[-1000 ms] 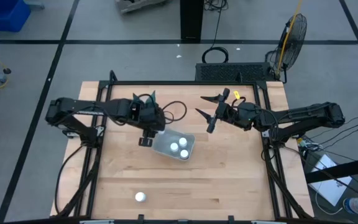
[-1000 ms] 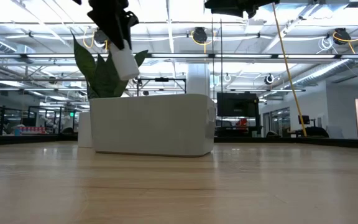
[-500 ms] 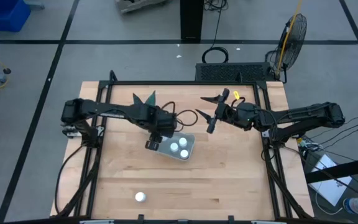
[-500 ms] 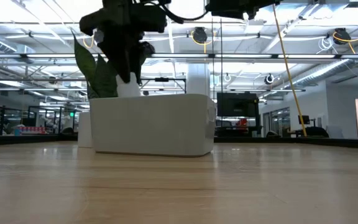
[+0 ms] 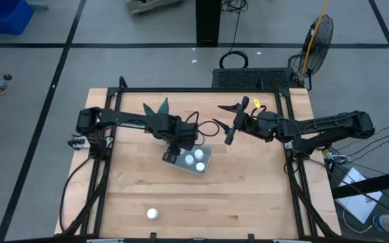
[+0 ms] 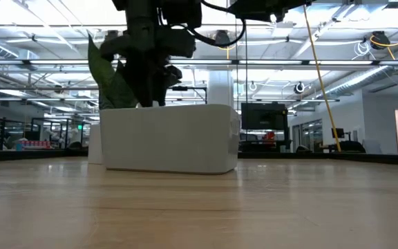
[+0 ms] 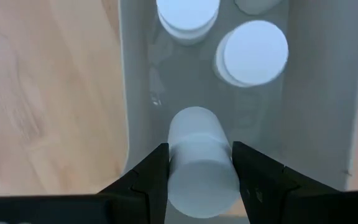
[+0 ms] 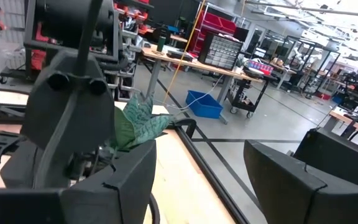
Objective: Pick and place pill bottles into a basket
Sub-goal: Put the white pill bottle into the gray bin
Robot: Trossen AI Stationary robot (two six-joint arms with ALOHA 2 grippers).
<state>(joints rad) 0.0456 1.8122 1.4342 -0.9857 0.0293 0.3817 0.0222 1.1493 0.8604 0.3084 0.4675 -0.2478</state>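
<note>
My left gripper [image 5: 171, 156] is shut on a small white pill bottle [image 7: 201, 163] at the left end of the pale grey-blue basket [image 5: 206, 152], inside its walls. Three white-capped bottles stand in the basket; two caps [image 7: 253, 53] [image 7: 188, 14] show plainly in the left wrist view. Another bottle [image 5: 152, 213] stands alone near the table's near edge. My right gripper [image 5: 225, 125] is open and empty, raised to the right of the basket. In the low view the basket's wall [image 6: 164, 138] hides the held bottle. My left gripper pinches the bottle's round side wall [image 7: 176, 167] between its two fingers, one on either side. The fingers come from above, pointing down into the basket. The bottle points away from the wrist toward the basket's floor; whether it touches the floor cannot be told.
A green spiky plant [image 5: 157, 108] stands just beyond my left arm, at the far left of the basket; its leaves also show in the low view [image 6: 109, 76]. Bare wood lies between the basket and the lone bottle.
My left gripper has gone toward the table's right edge and down with the bottle, from above and left of the basket to inside its left end. In the low view the bottle has sunk behind the basket's wall. The right arm has kept still.
</note>
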